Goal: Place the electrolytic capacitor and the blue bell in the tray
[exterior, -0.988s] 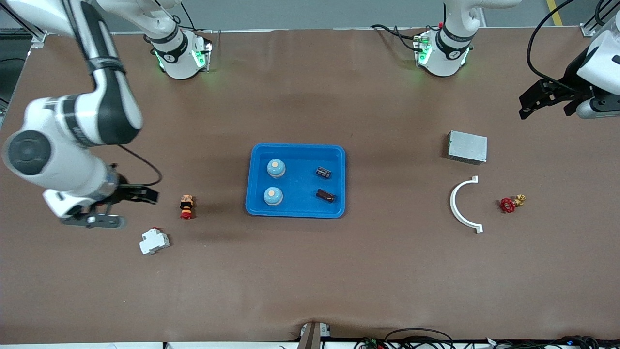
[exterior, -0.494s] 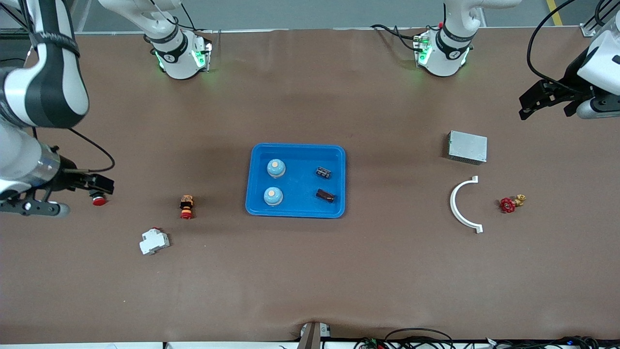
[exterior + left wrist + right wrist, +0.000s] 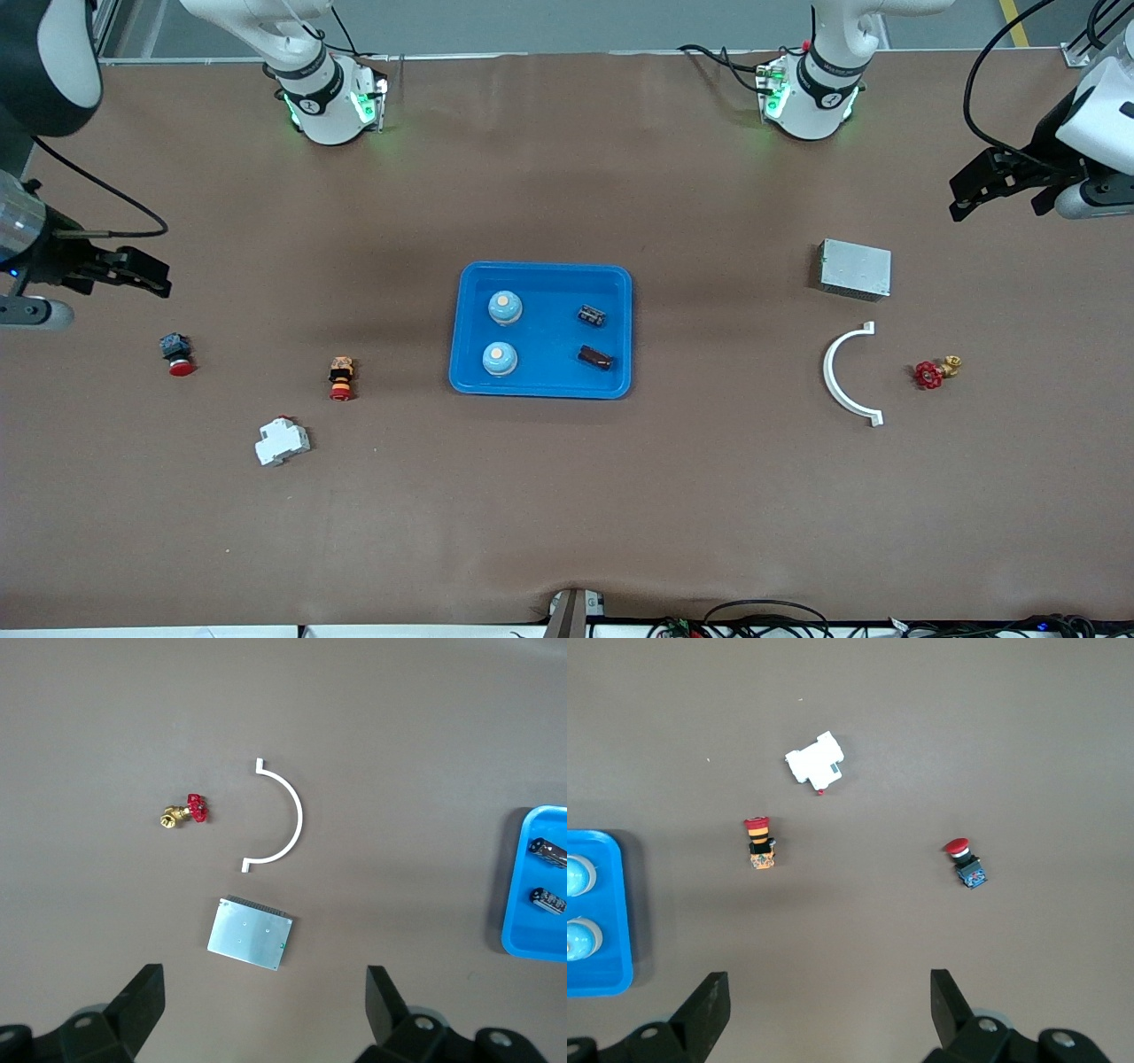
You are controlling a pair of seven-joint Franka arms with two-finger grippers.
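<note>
Seeing my right gripper (image 3: pixel 142 273) spread wide, empty, over bare table at its arm's end; red pushbutton (image 3: pixel 177 354), 2nd button (image 3: pixel 341 377), white breaker (image 3: pixel 282 440) nearby. Tray (image 3: pixel 542 391) mid-table w/ two blue bells (image 3: pixel 504 307) & two capacitors (image 3: pixel 592 315) inside. Metal box (image 3: pixel 854 268), white arc (image 3: pixel 842 377), red valve (image 3: pixel 932 373) next. Left gripper (image 3: pixel 979 188) waits spread, empty.

tray (image 3: pixel 542 269): bright blue, mid-table
blue bells (image 3: pixel 505 307): two, upright in tray
capacitors (image 3: pixel 592 315): two, dark, lying in tray
</note>
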